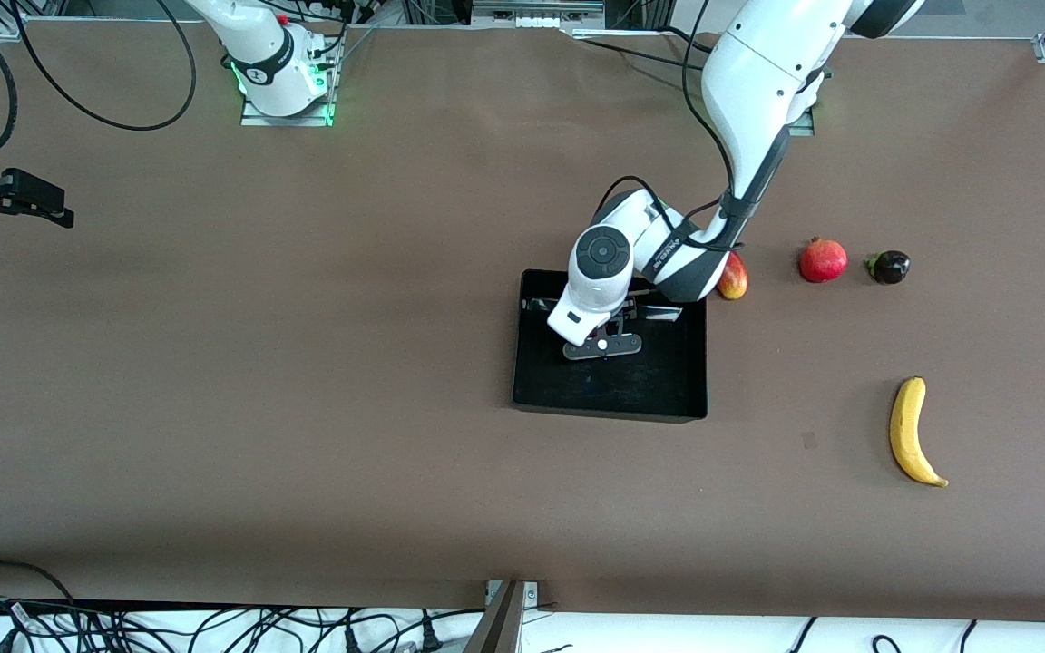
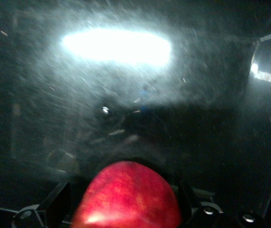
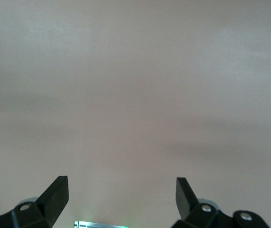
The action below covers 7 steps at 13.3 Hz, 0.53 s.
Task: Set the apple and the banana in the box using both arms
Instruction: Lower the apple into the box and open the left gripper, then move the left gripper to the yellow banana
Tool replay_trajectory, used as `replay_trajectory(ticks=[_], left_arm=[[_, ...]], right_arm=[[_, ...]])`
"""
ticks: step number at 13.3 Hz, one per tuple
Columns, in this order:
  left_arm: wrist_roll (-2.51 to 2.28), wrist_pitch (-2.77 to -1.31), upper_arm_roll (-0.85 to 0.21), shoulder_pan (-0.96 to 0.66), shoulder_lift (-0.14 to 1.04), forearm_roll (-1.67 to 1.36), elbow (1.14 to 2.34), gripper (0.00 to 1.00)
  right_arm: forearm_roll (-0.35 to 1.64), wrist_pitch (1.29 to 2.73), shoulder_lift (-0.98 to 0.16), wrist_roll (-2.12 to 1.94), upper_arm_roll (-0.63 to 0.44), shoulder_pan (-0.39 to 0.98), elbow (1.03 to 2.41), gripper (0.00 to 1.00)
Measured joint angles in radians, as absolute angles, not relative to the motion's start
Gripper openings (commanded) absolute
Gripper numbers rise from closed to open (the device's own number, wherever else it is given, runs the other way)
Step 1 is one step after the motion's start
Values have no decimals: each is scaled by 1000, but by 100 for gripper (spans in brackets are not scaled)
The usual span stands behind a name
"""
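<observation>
The right pincer [image 3: 121, 194] is parked over bare bench [image 1: 305, 363], spread wide, nothing held; that arm waits. The left pincer [image 1: 602, 349] is lowered into the box [image 1: 609, 408]; the apple [image 2: 128, 197] sits between its spread fingers [image 2: 57, 199]. The banana [image 1: 911, 431] lies on the bench, well apart from it.
</observation>
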State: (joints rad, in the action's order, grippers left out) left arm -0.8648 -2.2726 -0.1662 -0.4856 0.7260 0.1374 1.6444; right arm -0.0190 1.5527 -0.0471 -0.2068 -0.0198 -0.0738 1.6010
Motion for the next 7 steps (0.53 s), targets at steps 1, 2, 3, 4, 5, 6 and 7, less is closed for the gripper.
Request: replay_trajectory(ticks=[1,2,3,4,5,6,7], left_arm=[[-865,-2232,-165,-469,718,137,1614,100],[-865,-2195,-162,-444,700,138,1586,100],[-861,-2167,-160,-412,676,140,1565,100],[-837,-2138,-159,-371,649,143,1554,100],[-790,-2107,-158,-323,624,145,1549,100],[-723,-2079,-157,-272,605,146,1549,100],[-635,-2061,-155,-217,596,149,1549,100]], right_arm=[[-19,1553,-47,-207,-18,-73,1600,100],[-19,1552,-47,-207,-16,-73,1599,100],[-19,1551,-47,-207,-15,-72,1598,100],[-19,1551,-47,-207,-15,-72,1598,100],[-19,1550,-47,-207,-15,-72,1598,100],[-19,1550,-47,-207,-15,-72,1598,100],[-19,1550,-47,-207,-15,-72,1598,100]])
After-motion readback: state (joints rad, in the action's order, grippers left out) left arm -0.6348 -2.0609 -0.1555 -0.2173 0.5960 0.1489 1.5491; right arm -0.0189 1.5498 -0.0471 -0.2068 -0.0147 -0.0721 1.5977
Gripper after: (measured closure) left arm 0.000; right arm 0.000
